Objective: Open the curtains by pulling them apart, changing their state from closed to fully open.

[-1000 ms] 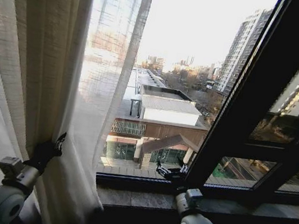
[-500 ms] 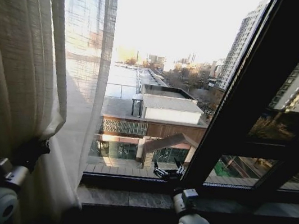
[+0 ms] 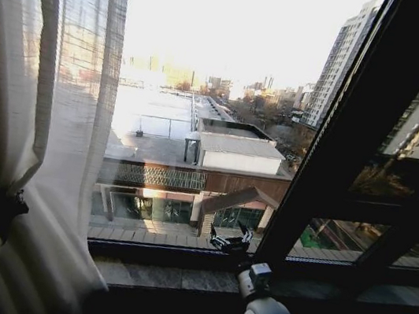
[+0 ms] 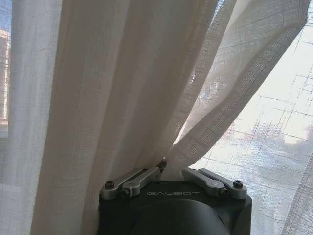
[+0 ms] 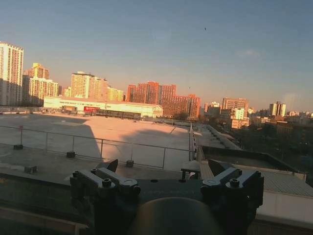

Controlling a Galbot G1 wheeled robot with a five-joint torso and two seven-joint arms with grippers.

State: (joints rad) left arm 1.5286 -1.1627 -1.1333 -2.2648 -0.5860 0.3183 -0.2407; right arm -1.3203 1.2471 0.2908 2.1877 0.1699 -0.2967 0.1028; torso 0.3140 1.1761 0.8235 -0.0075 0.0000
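The curtains [image 3: 35,98], sheer off-white fabric in long vertical pleats, are gathered at the left side of the window in the head view, with the glass to their right left uncovered. Low on the panel, the fabric is bunched and pinched inward where it is grasped by the left gripper [image 3: 1,212]; in the left wrist view the pleats are seen converging into a tight fold clenched between the left gripper's fingers [image 4: 146,175], with looser cloth fanning out above. The right gripper [image 3: 229,242] is held apart from the curtains, near the window sill [image 3: 174,277] beside the dark window frame [image 3: 339,146], and its fingers are seen spread and released, nothing being held between them. Beyond the glass, rooftops [image 5: 98,132] and tall buildings [image 3: 337,66] are lit by low sun.
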